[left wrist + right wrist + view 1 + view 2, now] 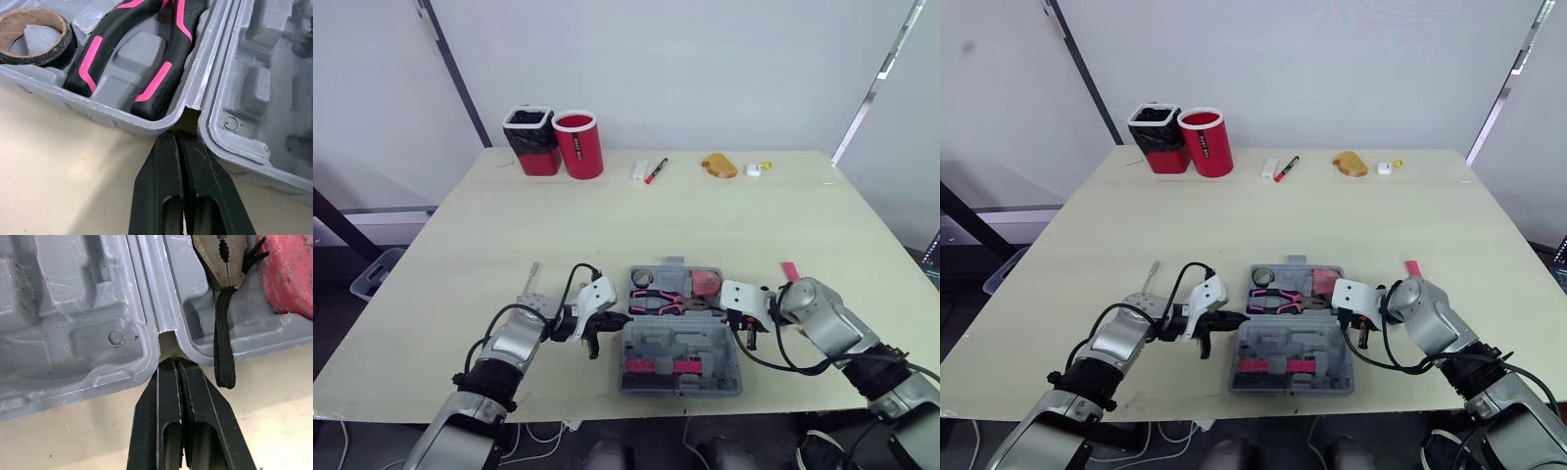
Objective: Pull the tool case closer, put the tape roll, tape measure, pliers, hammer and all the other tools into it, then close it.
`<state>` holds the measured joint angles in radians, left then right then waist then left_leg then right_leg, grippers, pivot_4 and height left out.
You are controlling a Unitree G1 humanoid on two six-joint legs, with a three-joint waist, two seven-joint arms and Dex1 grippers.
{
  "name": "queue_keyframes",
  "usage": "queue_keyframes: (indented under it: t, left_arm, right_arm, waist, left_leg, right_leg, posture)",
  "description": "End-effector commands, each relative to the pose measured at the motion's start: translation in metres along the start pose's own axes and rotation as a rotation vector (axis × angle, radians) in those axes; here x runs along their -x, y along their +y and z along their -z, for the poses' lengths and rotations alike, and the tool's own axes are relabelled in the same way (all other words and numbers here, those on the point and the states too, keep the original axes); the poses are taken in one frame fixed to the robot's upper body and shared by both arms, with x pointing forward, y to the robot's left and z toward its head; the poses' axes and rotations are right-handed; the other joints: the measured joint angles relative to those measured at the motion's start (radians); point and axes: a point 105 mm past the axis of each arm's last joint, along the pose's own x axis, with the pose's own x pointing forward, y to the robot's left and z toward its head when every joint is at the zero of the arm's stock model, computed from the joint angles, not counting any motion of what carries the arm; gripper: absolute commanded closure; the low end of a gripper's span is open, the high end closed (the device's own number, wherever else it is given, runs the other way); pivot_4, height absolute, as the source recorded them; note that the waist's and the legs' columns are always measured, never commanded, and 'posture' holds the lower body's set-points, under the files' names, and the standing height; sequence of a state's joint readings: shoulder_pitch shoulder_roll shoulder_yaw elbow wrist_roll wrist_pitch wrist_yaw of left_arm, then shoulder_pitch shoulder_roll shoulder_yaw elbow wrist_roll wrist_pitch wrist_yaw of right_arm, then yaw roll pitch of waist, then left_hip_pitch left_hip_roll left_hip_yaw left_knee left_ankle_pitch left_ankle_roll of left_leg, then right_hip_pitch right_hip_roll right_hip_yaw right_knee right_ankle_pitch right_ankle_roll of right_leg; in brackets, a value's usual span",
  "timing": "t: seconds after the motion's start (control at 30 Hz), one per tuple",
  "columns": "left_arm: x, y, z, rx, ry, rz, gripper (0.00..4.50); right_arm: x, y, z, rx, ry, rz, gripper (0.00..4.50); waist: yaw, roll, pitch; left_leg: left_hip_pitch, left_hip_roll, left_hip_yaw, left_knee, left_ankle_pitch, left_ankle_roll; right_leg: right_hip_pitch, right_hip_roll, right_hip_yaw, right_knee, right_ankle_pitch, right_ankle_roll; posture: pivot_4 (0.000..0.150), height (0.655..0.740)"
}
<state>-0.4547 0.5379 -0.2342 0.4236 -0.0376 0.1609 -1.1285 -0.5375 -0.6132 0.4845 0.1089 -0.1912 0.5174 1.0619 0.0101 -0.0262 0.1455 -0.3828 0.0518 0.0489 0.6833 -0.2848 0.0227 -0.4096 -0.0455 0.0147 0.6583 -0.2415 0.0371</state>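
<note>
The grey tool case (pixel 677 339) lies open at the table's near edge. Its far half holds a tape roll (pixel 642 277), pink-and-black pliers (pixel 658 302) and a red tape measure (pixel 706 282). Pink-handled pieces (pixel 656 366) sit in the near half. My left gripper (pixel 625 318) is shut, its tips at the hinge notch on the case's left side (pixel 175 134). My right gripper (pixel 732 315) is shut at the hinge notch on the right side (pixel 172 361), beside the tape measure's black strap (pixel 224 342). A grey metal tool (pixel 533 286) lies left of the case, partly behind my left arm.
A pink-handled item (pixel 790 271) lies on the table right of the case. Along the far edge stand a black cup (pixel 530 140) and a red cup (pixel 578 143), with a white block (pixel 639 170), a red pen (pixel 656 170), a tan object (pixel 719 164) and a small white piece (pixel 756 168).
</note>
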Motion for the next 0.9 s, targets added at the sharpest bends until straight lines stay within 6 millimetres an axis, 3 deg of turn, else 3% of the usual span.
queue_keyframes:
  t: [0.03,0.4,0.73,0.77,0.83,0.9]
  left_arm:
    - [-0.008,-0.002,-0.008,-0.026,-0.018,0.006,4.38]
    - [-0.003,-0.003,-0.003,-0.017,-0.017,-0.01,4.38]
    - [0.061,-0.012,-0.013,0.152,-0.352,-0.153,4.38]
    - [0.073,-0.016,-0.011,0.18,-0.394,-0.17,4.46]
    - [0.095,-0.021,0.002,0.251,-0.424,-0.225,3.89]
    - [0.114,-0.024,0.014,0.298,-0.437,-0.285,3.17]
  right_arm:
    - [-0.002,-0.001,-0.009,0.026,-0.029,0.003,4.44]
    - [0.005,-0.003,-0.007,0.025,-0.029,0.016,4.44]
    - [0.071,-0.004,-0.007,-0.255,-0.471,0.215,4.44]
    - [0.081,0.001,-0.001,-0.257,-0.515,0.24,4.21]
    - [0.096,0.013,0.013,-0.271,-0.548,0.279,3.62]
    - [0.108,0.022,0.029,-0.307,-0.549,0.318,2.76]
  waist:
    - [0.0,0.0,0.0]
    - [0.0,0.0,0.0]
    - [0.0,0.0,0.0]
    - [0.0,0.0,0.0]
    - [0.002,0.0,0.0]
    - [0.001,0.0,0.0]
  left_leg:
    - [0.0,0.0,0.0,0.0,0.0,0.0]
    - [0.0,0.0,0.0,0.0,0.0,0.0]
    - [-0.005,0.002,-0.003,-0.006,0.0,0.0]
    - [-0.005,0.002,-0.003,-0.008,0.0,0.0]
    - [-0.004,0.002,-0.003,-0.011,0.0,0.0]
    - [-0.002,0.002,-0.003,-0.014,-0.001,0.0]
  right_leg:
    - [0.0,0.0,0.0,0.0,0.0,0.0]
    - [0.0,0.0,0.0,0.0,0.0,0.0]
    - [-0.003,-0.001,-0.001,-0.008,0.002,0.004]
    - [-0.003,-0.001,-0.001,-0.01,0.002,0.004]
    - [-0.002,-0.001,-0.001,-0.013,0.002,0.004]
    - [0.0,-0.001,-0.001,-0.016,0.002,0.004]
  posture:
    - [0.15,0.74]
    - [0.15,0.74]
    - [0.15,0.74]
    - [0.15,0.74]
    - [0.15,0.74]
    - [0.15,0.74]
